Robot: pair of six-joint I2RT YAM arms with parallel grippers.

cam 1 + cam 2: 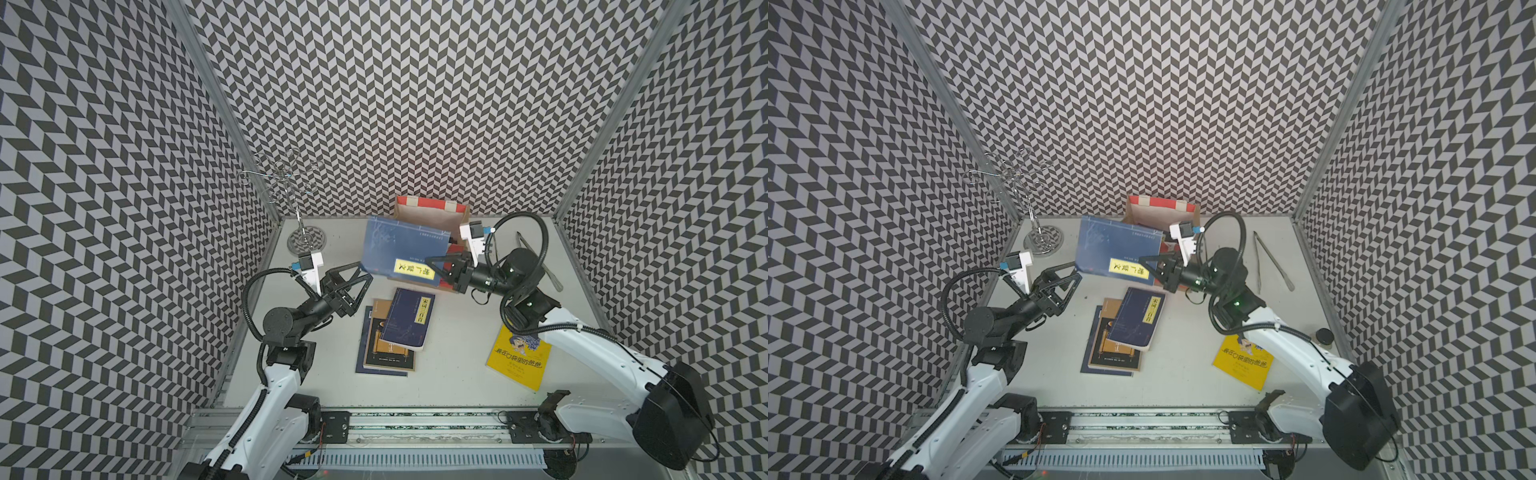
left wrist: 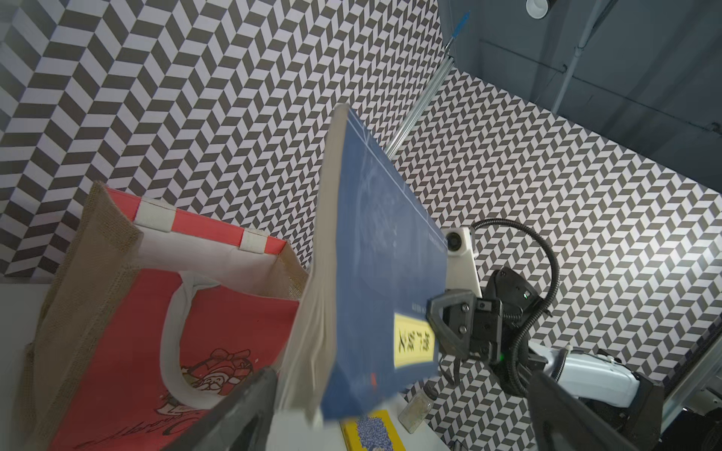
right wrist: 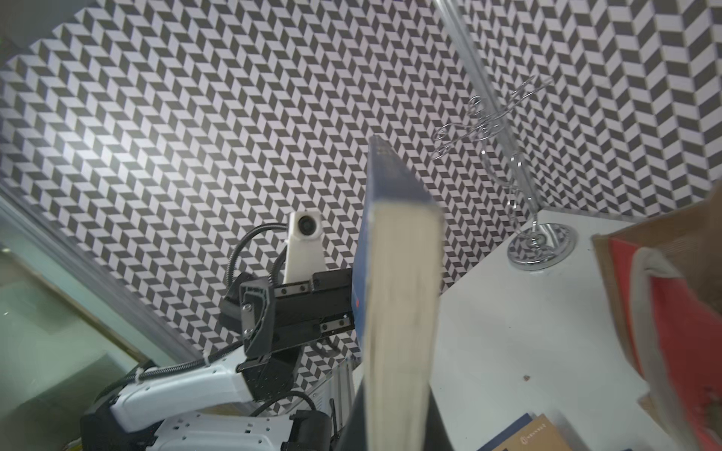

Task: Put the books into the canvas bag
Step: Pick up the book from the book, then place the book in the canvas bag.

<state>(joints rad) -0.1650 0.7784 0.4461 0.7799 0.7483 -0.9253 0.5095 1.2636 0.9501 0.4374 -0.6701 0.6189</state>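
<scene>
— How far along are we?
— Partway: our right tool [image 1: 432,266] pinches a blue paperback [image 1: 399,245] with a yellow label, tilted above the surface [image 1: 453,353], just before the jute-sided canvas bag [image 1: 428,204]. Our left tool [image 1: 365,272] is spread and empty.
— What's left?
— A flat stack of thin books [image 1: 409,320] and the bright yellow book [image 1: 517,361]

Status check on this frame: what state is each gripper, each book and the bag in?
right gripper: shut on blue book, at its labelled end.
left gripper: open, jaws apart around the opposite corner.
blue book: held off the table, tilted, in front of the bag.
bag: upright, mouth open.
stack: lying flat, untouched.
yellow book: lying flat, partly under the right arm.
</scene>
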